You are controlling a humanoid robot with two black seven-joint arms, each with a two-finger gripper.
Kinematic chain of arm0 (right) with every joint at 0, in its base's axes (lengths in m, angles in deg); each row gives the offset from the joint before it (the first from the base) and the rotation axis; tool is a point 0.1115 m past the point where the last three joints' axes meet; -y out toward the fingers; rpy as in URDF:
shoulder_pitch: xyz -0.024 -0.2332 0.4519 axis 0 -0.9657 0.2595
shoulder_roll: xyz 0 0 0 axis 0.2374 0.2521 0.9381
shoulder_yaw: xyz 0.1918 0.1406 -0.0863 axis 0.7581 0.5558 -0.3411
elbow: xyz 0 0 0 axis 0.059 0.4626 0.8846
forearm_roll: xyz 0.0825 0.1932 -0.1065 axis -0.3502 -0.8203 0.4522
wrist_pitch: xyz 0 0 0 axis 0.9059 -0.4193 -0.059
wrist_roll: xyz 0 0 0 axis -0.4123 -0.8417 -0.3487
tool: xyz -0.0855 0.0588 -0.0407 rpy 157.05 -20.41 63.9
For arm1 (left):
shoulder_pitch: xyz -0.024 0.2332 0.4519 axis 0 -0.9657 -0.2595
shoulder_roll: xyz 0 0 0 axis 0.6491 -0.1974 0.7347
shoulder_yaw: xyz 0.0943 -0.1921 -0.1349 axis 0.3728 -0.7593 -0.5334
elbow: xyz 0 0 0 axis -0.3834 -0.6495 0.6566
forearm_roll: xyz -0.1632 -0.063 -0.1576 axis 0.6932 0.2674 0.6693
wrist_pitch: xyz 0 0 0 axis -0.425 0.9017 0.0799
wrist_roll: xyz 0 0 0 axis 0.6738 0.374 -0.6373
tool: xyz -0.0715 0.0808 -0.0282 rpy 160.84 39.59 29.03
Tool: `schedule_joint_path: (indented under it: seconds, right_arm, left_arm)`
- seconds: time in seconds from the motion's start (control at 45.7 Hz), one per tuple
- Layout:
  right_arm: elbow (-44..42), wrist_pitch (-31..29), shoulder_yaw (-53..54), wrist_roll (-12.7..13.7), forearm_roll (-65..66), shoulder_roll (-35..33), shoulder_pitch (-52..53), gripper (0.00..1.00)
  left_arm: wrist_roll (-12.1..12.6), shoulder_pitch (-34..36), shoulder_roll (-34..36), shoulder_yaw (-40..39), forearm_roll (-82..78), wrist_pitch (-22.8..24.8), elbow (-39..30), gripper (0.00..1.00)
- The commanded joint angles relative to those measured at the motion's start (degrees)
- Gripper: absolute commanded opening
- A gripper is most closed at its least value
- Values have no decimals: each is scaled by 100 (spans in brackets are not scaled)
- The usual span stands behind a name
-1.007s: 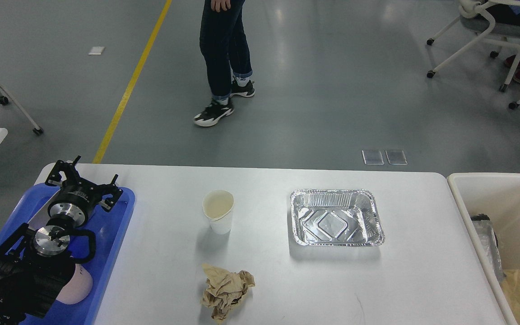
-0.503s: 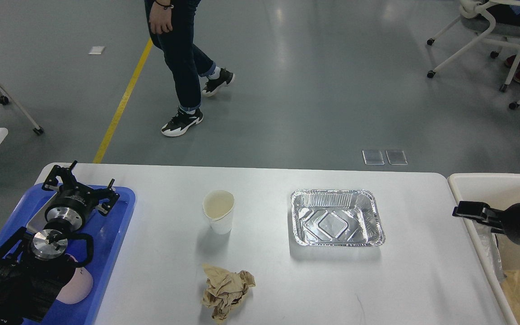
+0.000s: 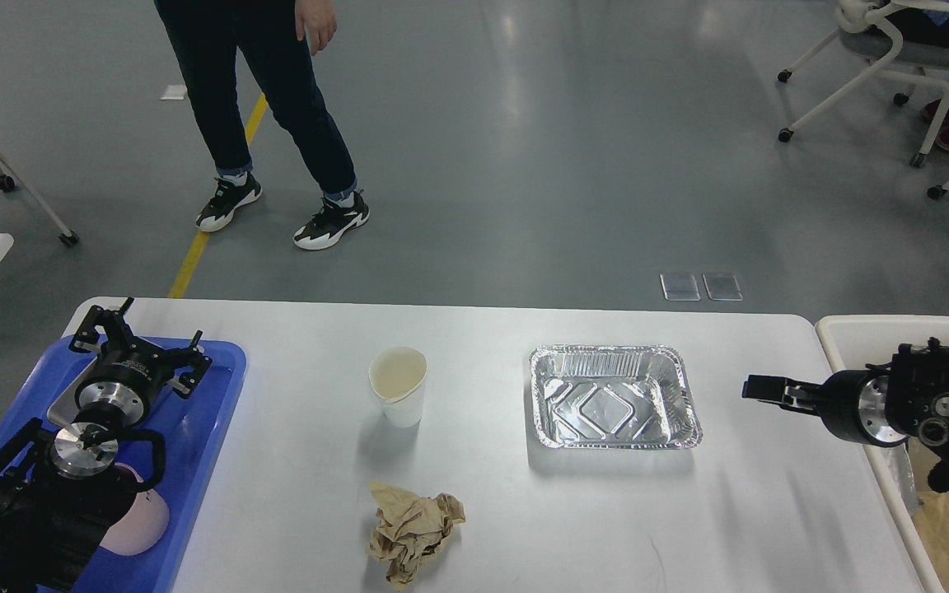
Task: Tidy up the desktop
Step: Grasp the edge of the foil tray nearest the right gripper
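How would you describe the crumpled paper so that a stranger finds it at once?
Look at the large white rectangular desktop. Near its front edge, straight in front of the white paper cup, lies a crumpled ball of beige-brown paper. It is the only soft, wrinkled thing there; the shiny rectangular foil tray sits farther right.

A lab or workshop hall: grey floor (image 3: 565, 165), yellow line (image 3: 203, 239), wheeled chairs (image 3: 878, 58).

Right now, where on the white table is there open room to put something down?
The desktop is bare between the crumpled paper and the near right corner, below the foil tray. It is also bare between the paper cup and the foil tray. The left edge is crowded: blue tray under the left gripper.
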Motion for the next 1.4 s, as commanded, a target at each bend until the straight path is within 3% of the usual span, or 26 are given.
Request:
schedule_joint_path:
  seconds: [0.0, 0.372, 0.854, 1.379]
  right_arm:
    - [-35, -8, -20, -3, 269, 384, 78, 100]
    - [-712, -8, -151, 6, 594, 1272, 289, 100]
    - [-1670, 1, -362, 6, 594, 1835, 588, 100]
    - [-2056, 1, -398, 6, 594, 2160, 720, 100]
  left_arm:
    - [-9, -45, 4, -2, -2, 5, -9, 97]
    - [-9, -89, 65, -2, -2, 5, -9, 97]
    - [-18, -142, 145, -20, 7, 5, -18, 97]
    - [-26, -282, 241, -72, 51, -4, -26, 97]
